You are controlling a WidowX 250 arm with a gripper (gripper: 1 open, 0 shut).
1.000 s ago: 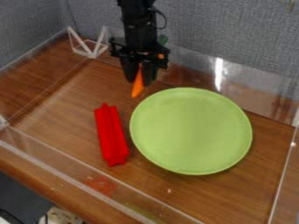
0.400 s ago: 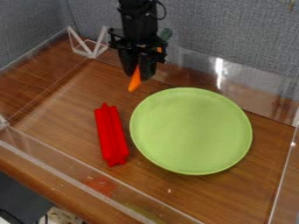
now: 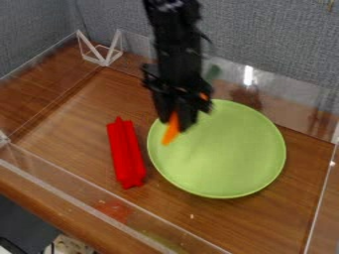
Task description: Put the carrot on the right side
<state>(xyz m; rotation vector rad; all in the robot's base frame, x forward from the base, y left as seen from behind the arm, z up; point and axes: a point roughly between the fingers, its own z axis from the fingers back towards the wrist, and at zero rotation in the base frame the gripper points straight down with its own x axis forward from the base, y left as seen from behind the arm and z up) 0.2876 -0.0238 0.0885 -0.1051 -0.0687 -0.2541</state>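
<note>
Orange is shown by the carrot (image 3: 171, 131), and black by the gripper (image 3: 181, 102). A plain light green is borne by the round plate (image 3: 228, 164). Bright red, lined with darker ridges, is seen on the long bar (image 3: 126, 153). The table (image 3: 79, 116) is coloured brown with a streaked wood-like grain. The back wall (image 3: 284, 40) is covered in speckled grey, and white is shown by the wire frame (image 3: 97, 51).

Ridged bar (image 3: 126, 154) left of plate (image 3: 225, 164); wire rack (image 3: 98, 50) behind both, far left on table (image 3: 66, 124).

single camera high in front of the table, facing down toward the arm
</note>
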